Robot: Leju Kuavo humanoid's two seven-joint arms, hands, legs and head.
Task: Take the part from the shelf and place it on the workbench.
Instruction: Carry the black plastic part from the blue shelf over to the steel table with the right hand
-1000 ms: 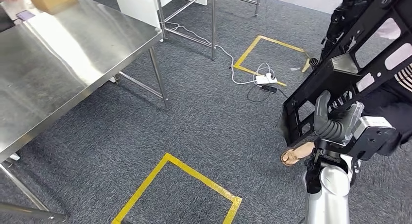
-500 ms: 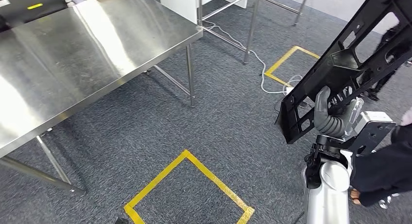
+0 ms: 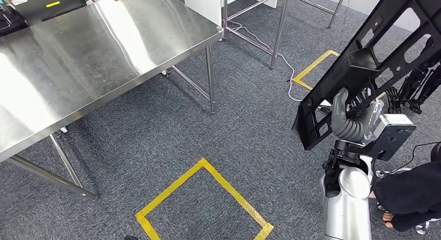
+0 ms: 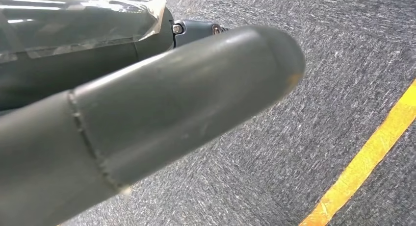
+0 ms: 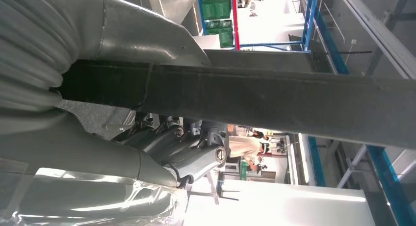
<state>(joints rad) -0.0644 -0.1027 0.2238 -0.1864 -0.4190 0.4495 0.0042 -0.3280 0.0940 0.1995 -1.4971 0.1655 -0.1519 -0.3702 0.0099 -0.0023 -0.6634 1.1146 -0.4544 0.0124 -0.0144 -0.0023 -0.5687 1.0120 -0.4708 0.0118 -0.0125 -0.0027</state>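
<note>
black part [image 3: 364, 68], grey hand [image 3: 349, 121], shiny steel workbench [image 3: 93, 47], yellow tape [image 3: 208, 169] on speckled grey carpet [image 3: 249, 141].

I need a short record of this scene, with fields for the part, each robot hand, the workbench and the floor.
part: black plastic frame panel, held tilted, off the workbench
right robot hand: grips the panel's lower end
left robot hand: over grey carpet, grasp unclear
workbench: steel table, left of the panel
floor: yellow tape square
</note>
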